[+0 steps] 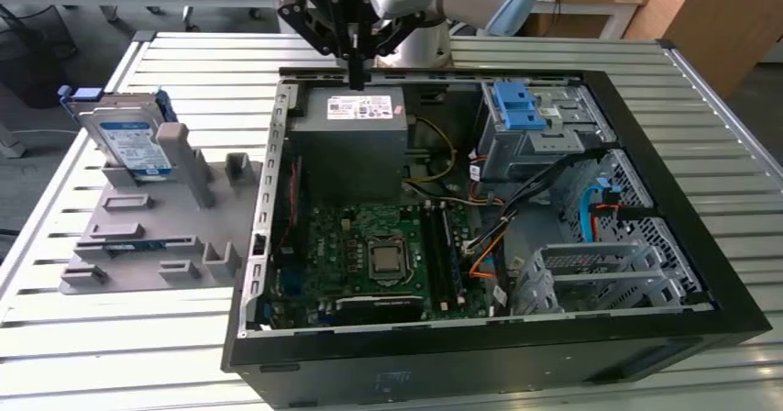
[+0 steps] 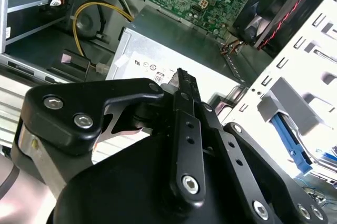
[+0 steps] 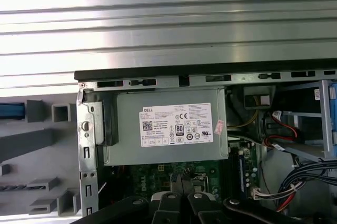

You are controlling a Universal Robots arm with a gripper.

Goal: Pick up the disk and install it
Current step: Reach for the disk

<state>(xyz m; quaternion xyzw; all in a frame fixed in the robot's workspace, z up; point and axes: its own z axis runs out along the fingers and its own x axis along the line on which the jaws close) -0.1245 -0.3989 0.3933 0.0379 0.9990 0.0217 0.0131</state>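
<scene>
Slatted metal table (image 1: 123, 356) carries an open PC case (image 1: 685, 154), side panel off. A grey holder (image 1: 135, 237) sits on the table at the exterior view's left of the case. PSU box (image 1: 355, 154) w/ white sticker lies inside the case. The disk (image 1: 128, 140) stands on edge in the holder, untouched. Gripper (image 1: 358, 83) hangs over the PSU's edge, well apart from the disk. Its fingers look pressed together, empty.
</scene>
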